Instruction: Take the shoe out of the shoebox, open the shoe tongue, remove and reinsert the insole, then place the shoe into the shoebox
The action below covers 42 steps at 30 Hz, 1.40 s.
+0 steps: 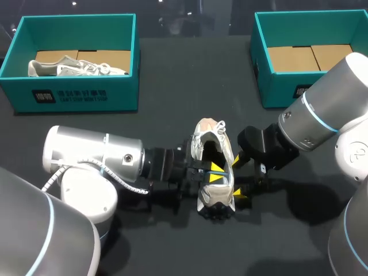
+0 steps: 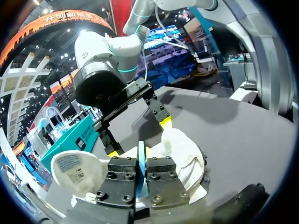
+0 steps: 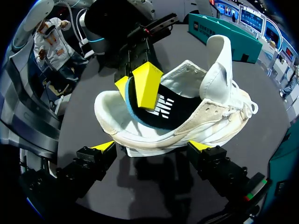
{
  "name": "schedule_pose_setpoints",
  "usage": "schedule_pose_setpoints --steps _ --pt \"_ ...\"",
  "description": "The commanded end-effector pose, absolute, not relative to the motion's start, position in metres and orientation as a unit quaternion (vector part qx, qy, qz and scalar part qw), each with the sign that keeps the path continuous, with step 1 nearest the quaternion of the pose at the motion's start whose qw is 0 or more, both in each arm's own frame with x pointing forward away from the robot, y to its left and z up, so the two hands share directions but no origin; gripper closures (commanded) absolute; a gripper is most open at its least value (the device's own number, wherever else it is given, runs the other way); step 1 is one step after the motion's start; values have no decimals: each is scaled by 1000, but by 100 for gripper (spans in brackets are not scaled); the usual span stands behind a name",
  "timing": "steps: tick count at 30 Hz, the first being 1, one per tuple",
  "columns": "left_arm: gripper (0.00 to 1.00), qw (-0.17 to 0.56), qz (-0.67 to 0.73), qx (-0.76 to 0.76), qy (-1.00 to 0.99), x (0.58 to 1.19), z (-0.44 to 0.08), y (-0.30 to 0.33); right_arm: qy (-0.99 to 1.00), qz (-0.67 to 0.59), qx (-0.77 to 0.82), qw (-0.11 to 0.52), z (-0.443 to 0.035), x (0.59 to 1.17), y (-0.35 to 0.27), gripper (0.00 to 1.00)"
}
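White, with its opening facing up, the shoe [image 1: 211,198] sits on the dark table [image 1: 172,241] between your two arms in the head view, outside both teal boxes. The left shoebox [image 1: 75,95] holds another shoe [image 1: 75,68]. The right shoebox [image 1: 265,86] shows only its cardboard floor. Your left gripper [image 1: 215,173] reaches into the shoe's opening. Your right gripper [image 1: 239,178] stands just beside the shoe's right flank, fingers spread along its length.

From the left wrist, your left fingers are pressed nearly together, with the blue edge of the insole [image 2: 141,156] pinched between them. The right gripper [image 2: 139,137] faces you across the shoe, wide open.

From the right wrist, the yellow tips of the left gripper [image 3: 134,88] pinch the black, blue-edged insole [image 3: 161,105] at the heel end, and the tongue [image 3: 219,65] stands up out of the way. Your right fingertips [image 3: 105,145] straddle the sole without clamping; I can't tell whether they touch it.

Watch the pull. With nothing holding the shoe down, it will likely drag or lift along with the insole. A thin edge pinch could also slip. The two sets of tips are close enough to knock each other if either arm swings.
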<state>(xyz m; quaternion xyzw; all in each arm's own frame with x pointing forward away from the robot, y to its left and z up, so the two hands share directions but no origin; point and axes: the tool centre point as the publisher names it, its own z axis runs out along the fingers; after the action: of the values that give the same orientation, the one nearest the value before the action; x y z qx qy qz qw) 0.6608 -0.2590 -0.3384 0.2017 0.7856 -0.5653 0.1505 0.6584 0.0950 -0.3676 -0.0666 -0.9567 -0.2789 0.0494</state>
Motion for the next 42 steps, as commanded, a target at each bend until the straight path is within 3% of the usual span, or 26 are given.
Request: schedule_pose_setpoints --steps 1,5,8,11,27,42 --pt "100 152 -556 201 792 666 -347 -271 -957 -278 -67 48 -369 658 96 0" --pt "100 144 -558 197 793 665 -343 -267 -957 -278 -67 48 -369 658 96 0" --pt "73 139 -557 200 794 662 -338 -263 -957 -278 -67 48 -369 658 96 0" --pt "63 135 -558 199 794 660 -331 -259 -957 -278 -67 48 -369 658 96 0" --pt "65 114 -531 237 806 656 -319 -245 -957 -279 -68 48 -367 658 94 0" --pt "64 90 -479 283 826 659 -307 -222 -961 -260 -87 43 -333 651 32 0"
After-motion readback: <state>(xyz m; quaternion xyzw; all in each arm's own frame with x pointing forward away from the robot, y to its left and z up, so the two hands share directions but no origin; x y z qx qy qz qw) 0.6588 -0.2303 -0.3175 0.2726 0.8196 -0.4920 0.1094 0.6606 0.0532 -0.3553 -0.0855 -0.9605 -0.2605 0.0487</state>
